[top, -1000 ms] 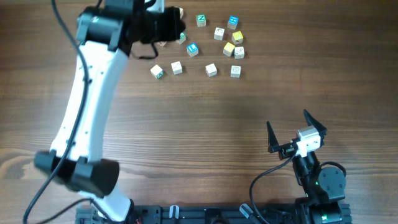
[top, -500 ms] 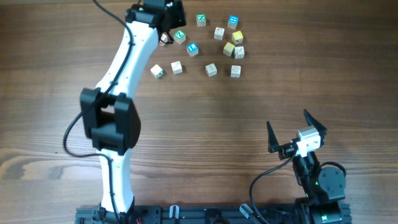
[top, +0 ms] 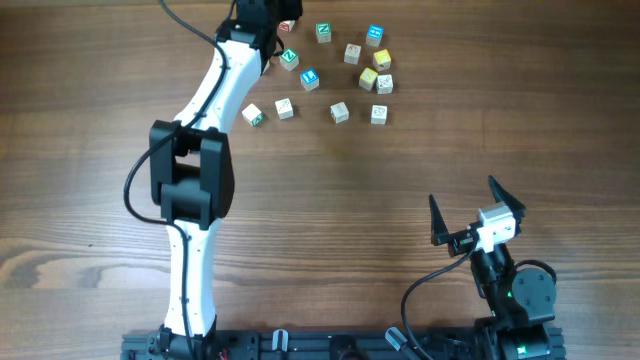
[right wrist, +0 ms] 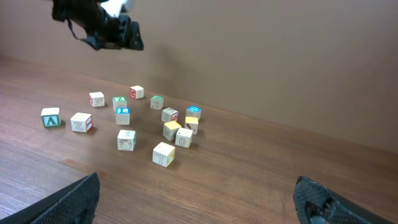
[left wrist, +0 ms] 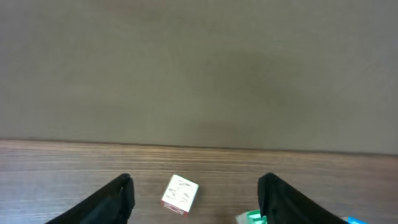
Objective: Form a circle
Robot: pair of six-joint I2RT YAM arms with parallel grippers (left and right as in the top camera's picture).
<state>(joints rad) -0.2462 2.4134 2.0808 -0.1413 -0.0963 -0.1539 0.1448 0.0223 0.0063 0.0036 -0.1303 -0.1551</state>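
Small letter cubes lie in a loose, uneven loop at the far side of the table. A tight cluster of cream and yellow cubes [top: 370, 70] forms its right side. A cream cube with a red side [top: 287, 25] lies flat on the wood at the top left of the loop. My left gripper [top: 272, 20] hangs open above that cube [left wrist: 180, 195], which rests between and below the fingers, touching neither. My right gripper [top: 478, 215] stands open and empty near the front right, well away from the cubes [right wrist: 171, 127].
A green-faced cube [top: 289, 58] and a blue-faced cube [top: 309, 78] lie just below the left gripper. The bottom row runs from one cube [top: 252, 115] to another [top: 378, 114]. The left arm [top: 190, 180] stretches across the table's left half. The table's far edge is close behind the cubes.
The left gripper has opened above the red-sided cube, which lies on the table. The left arm has swung rightward and stretched out. The right arm has not moved.
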